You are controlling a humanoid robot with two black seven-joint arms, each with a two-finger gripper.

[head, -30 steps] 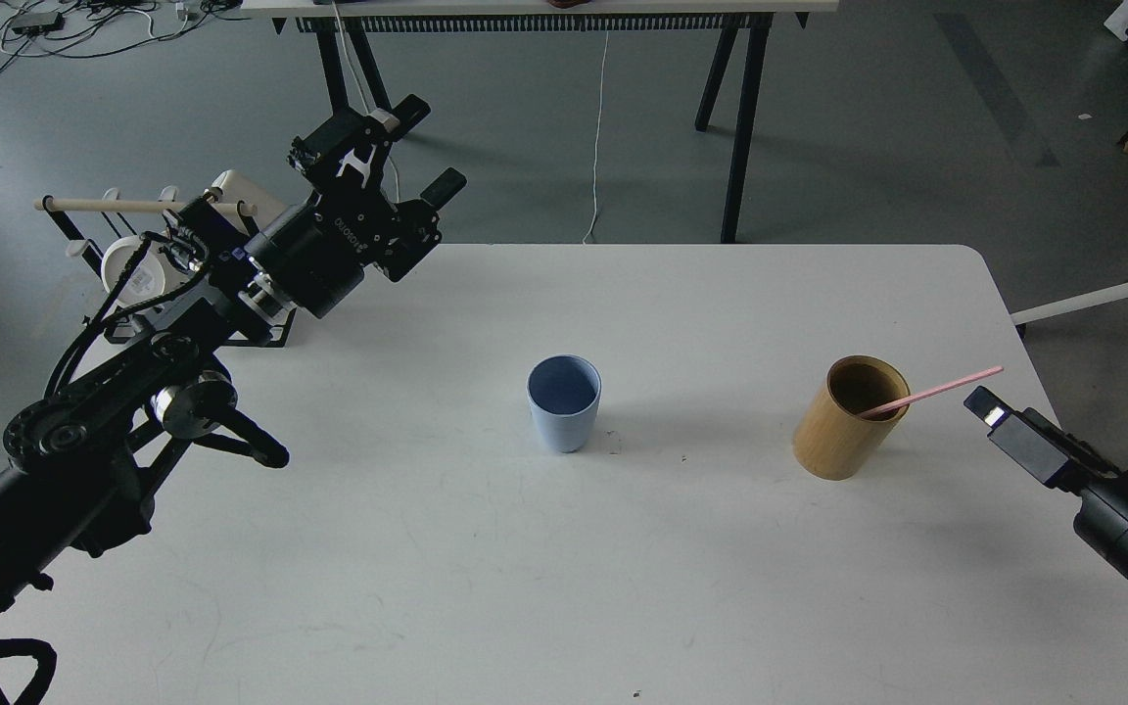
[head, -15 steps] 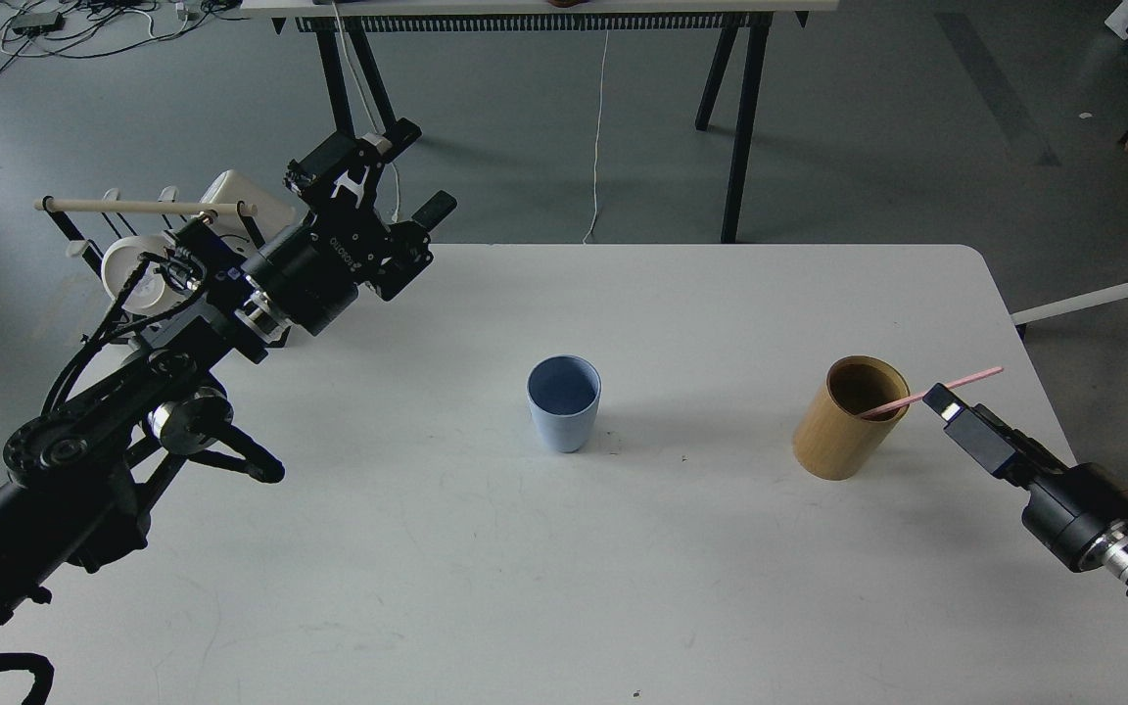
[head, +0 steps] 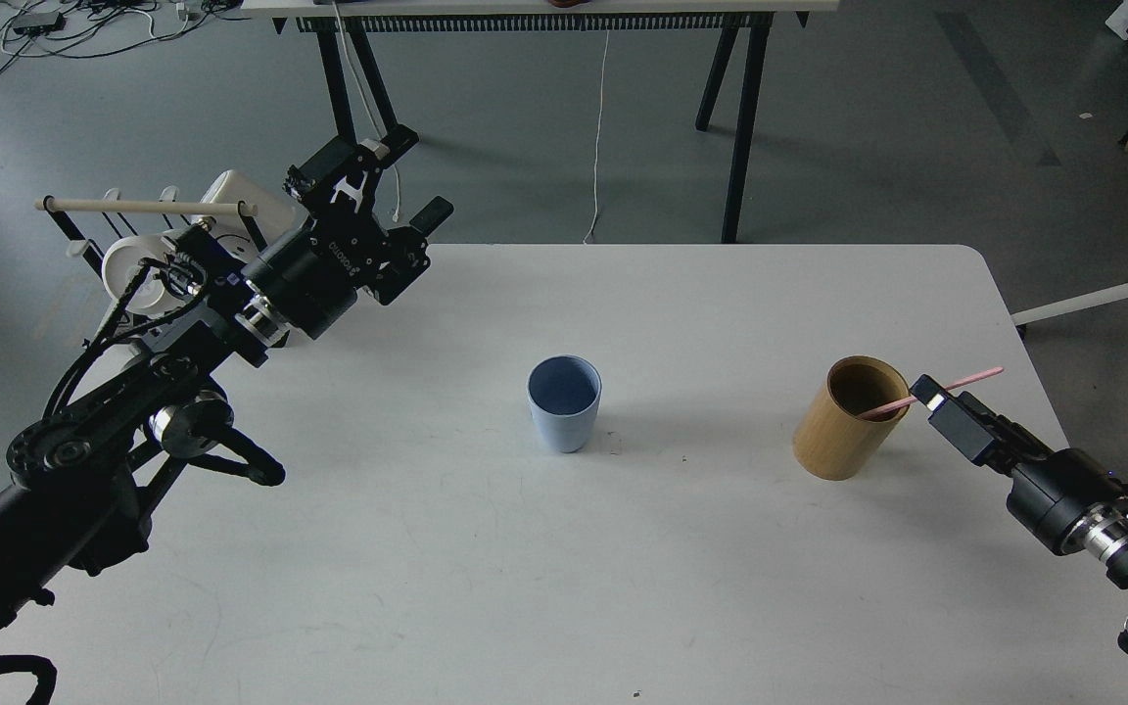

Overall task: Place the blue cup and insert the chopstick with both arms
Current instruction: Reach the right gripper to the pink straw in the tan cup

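The blue cup (head: 564, 403) stands upright and empty in the middle of the white table (head: 623, 568). The pink chopstick (head: 977, 375) leans out of a tan wooden holder (head: 836, 436) to the right, its upper end pointing right. My right gripper (head: 932, 399) is at the chopstick, just right of the holder's rim. It is seen end-on as one dark block, so I cannot tell its fingers apart. My left gripper (head: 390, 186) is open and empty, raised over the table's far left corner, well away from the cup.
A rack with white mugs (head: 133, 269) and a wooden dowel (head: 143, 207) stands at the table's left edge behind my left arm. Another table's black legs (head: 742, 117) stand behind. A white chair base (head: 1112, 294) is off the table's right side.
My right arm has moved left and its gripper tip has reached the chopstick by the holder's rim. My left gripper has drawn back slightly to the left. The cup has not moved.
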